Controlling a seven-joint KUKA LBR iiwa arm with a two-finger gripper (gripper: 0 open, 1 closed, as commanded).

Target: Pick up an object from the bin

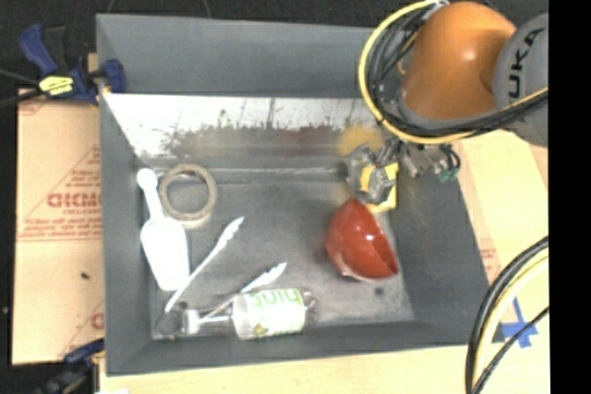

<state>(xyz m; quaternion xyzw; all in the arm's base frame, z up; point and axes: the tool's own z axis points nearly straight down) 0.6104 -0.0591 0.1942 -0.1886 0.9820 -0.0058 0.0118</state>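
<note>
Right half of bin (231, 60): red bowl (360, 240), on the floor near the right wall, tipped so its rounded outside faces up. A pale edge shows along its near side.
Bowl, likely handling: hard, smooth plastic by the look, so light, stiff, slippery on the dome and apt to skid or roll if pushed. Not judged fragile.
Bowl, where to grip: the rim, one jaw inside and one outside. The dome gives no purchase. The rim on the near side seems the most exposed, but how much of it is lifted off the floor cannot be made out.
Gripper (377, 182): just beyond the bowl's far edge, close above it. Contact cannot be made out.
Gripper state: cannot tell whether open or closed. Nothing is seen held.
Left of bowl, near side: clear bottle (268, 311) with a green-lettered label, lying on its side.
Left of bowl: two white utensils (214, 256), slim, lying aslant between bowl and scoop.
Far left of bowl: white scoop (162, 244), and beside it, further back, a tape roll (187, 194) lying flat.
Clearance: bowl well apart from all of these.
</note>
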